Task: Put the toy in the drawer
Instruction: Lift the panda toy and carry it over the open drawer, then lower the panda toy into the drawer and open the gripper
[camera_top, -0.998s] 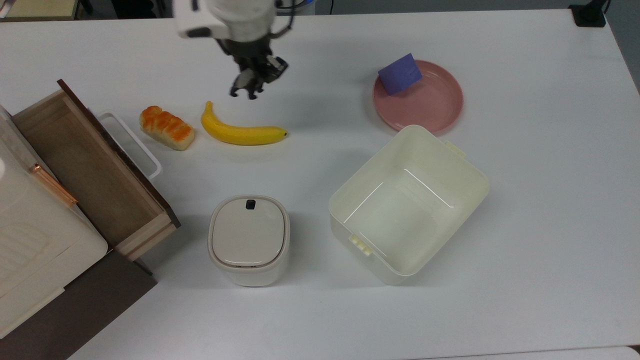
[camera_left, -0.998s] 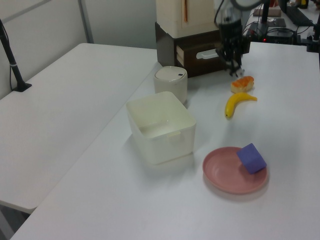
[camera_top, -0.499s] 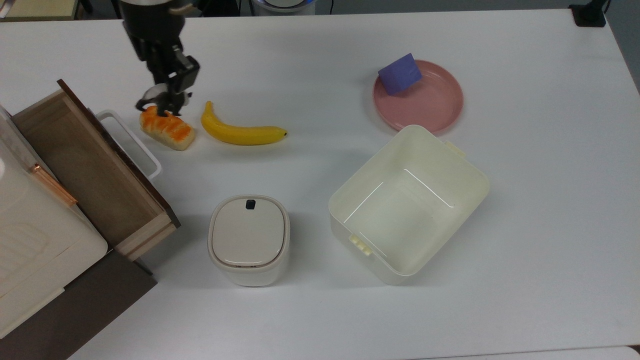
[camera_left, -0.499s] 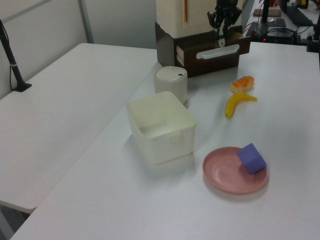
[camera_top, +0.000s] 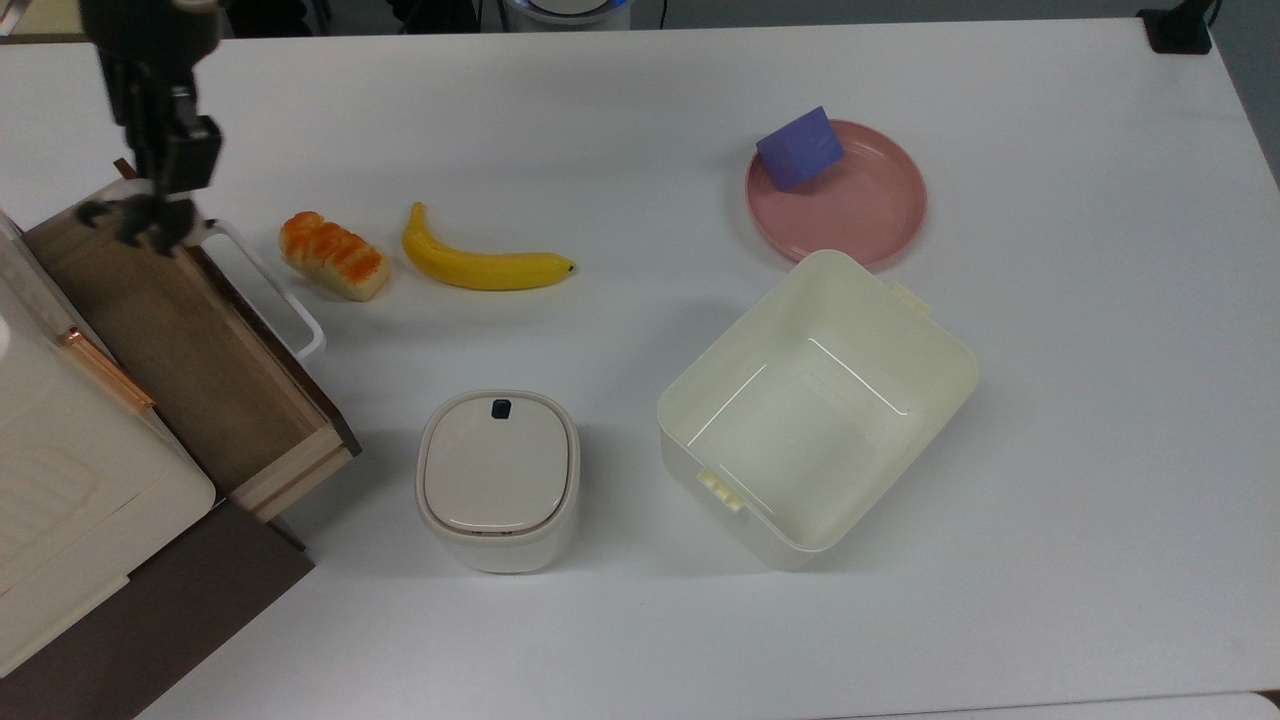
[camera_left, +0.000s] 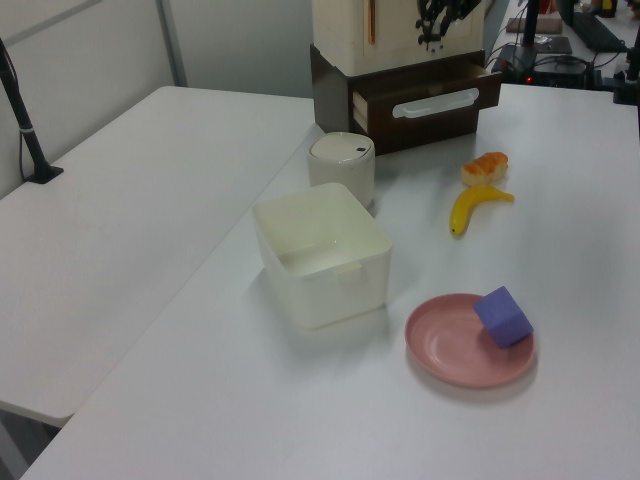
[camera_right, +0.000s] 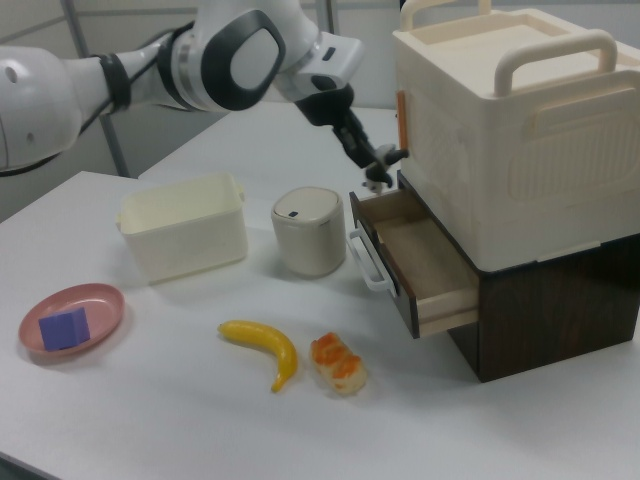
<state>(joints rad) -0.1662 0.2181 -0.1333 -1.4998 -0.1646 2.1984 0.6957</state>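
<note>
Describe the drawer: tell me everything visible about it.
The drawer is a light-wood box with a brown bottom, a dark brown front panel and a white loop handle. It stands pulled open from a dark brown cabinet beneath a cream plastic box. Its visible inside looks empty. The gripper hangs above its far end, as the right view shows it, apparently not touching it.

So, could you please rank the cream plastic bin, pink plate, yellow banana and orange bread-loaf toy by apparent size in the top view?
1. Cream plastic bin
2. Pink plate
3. Yellow banana
4. Orange bread-loaf toy
</note>
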